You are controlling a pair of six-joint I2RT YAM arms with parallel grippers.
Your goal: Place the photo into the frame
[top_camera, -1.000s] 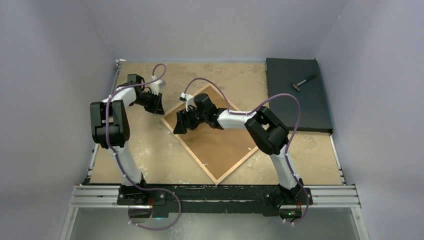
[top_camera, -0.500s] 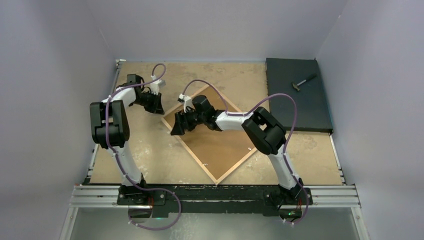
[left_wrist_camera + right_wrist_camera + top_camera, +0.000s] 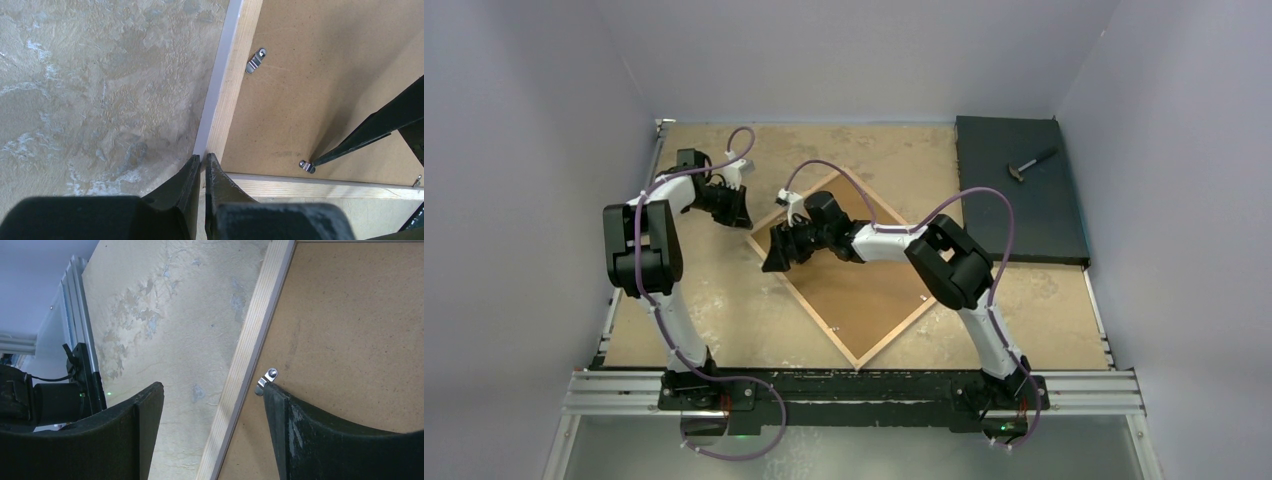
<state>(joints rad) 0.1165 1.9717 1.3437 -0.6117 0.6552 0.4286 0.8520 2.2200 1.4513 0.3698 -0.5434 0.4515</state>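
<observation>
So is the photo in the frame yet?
Can't tell: no photo shows. The frame lies face down with the brown board in its back. The right gripper, open, has one finger at a metal clip; the left gripper, shut, sits at the frame's corner. Probably the clips are left to deal with.

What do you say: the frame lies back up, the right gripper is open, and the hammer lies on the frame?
Not quite. The hammer lies on the black slab, not on the frame; the top view shows it. The rest holds.
</observation>
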